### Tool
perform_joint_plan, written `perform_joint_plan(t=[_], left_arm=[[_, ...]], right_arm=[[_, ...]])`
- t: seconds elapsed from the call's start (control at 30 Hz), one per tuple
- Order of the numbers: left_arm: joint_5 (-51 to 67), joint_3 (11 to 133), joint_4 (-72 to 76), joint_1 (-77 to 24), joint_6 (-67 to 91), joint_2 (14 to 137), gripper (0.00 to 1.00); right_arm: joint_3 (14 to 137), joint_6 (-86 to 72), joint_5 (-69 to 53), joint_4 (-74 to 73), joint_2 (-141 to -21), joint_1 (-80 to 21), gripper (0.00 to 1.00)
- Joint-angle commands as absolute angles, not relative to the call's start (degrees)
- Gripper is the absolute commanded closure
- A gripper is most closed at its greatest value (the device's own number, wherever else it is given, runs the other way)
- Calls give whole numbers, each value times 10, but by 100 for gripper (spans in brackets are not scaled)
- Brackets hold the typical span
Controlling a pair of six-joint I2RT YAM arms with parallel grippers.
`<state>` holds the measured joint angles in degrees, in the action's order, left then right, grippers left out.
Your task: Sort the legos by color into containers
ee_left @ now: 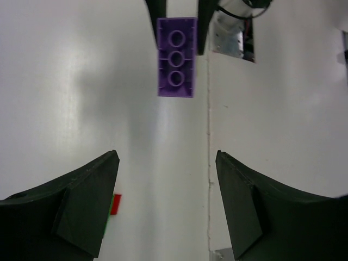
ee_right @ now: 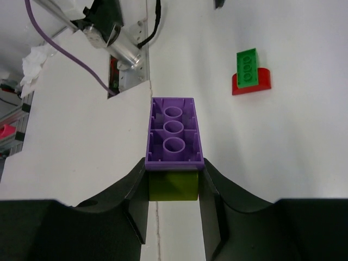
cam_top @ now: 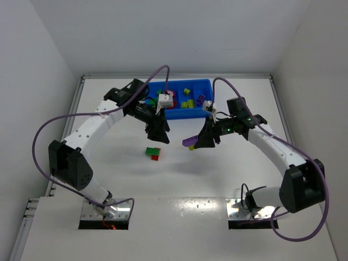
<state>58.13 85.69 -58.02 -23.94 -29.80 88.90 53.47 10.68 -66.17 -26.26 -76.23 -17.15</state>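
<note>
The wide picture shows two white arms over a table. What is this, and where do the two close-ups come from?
That is a robot: a left arm and a right arm bolted at the near edge of the table, seen from above and behind. Each close-up comes from a camera on one wrist, looking past its own pincer. The left pincer is open and empty. The right pincer grips a purple brick with a yellow-green brick attached. On the table a green brick and a red brick lie together. The blue tray at the far side holds more bricks.
</note>
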Motion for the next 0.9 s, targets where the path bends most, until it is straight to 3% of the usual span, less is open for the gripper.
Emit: perform_joint_plan(t=[0.0, 0.5, 0.87], left_arm=[[628, 884, -658, -265, -362, 895, 22], [629, 872, -538, -313, -251, 895, 19], [613, 848, -471, -323, -197, 895, 24]], right_arm=[[571, 160, -681, -279, -771, -183, 98], [616, 178, -676, -305, -805, -237, 98], [646, 167, -686, -305, -822, -249, 98]])
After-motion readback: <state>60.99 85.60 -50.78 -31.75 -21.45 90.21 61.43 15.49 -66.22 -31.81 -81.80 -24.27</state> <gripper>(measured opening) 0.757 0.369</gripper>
